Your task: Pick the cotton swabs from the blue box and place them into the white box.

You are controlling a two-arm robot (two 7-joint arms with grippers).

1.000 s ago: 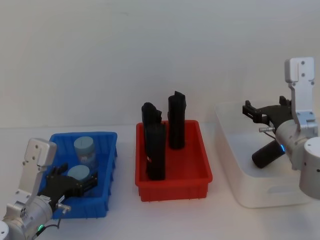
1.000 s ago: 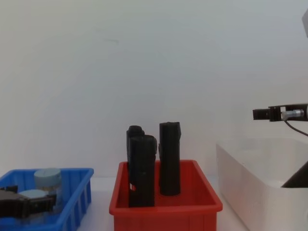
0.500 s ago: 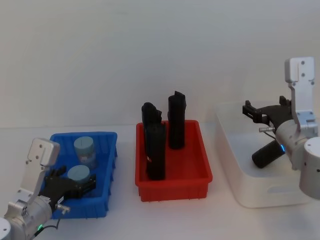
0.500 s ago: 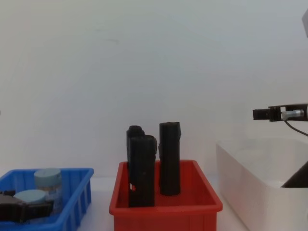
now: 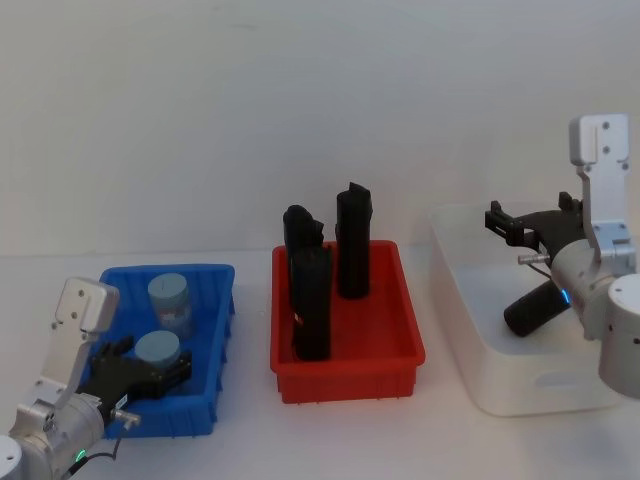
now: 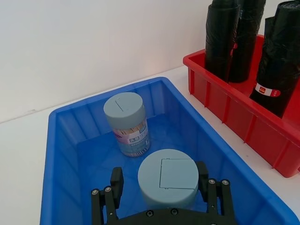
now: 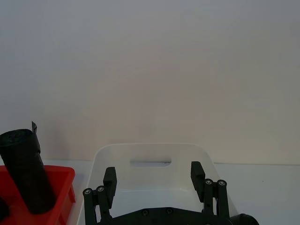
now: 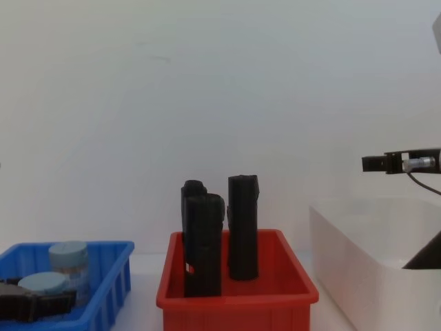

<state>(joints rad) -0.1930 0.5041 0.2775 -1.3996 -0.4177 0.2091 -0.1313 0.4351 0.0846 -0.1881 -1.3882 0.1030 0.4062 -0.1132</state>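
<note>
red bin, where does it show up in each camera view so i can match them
Head view: red bin at centre, between the blue box and the white box.
Chest view: red bin at bottom centre.
Left wrist view: red bin along the right edge.
Right wrist view: red bin in the lower left corner.
Shared landmark: the black blocks standing upright in it.

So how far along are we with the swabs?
Nothing delivered: the white box looks bare of tubs. In hand: the left claw is open around the near tub, standing in the blue box. Left: carry it over, then the far tub. The right claw hangs open above the white box.
</note>
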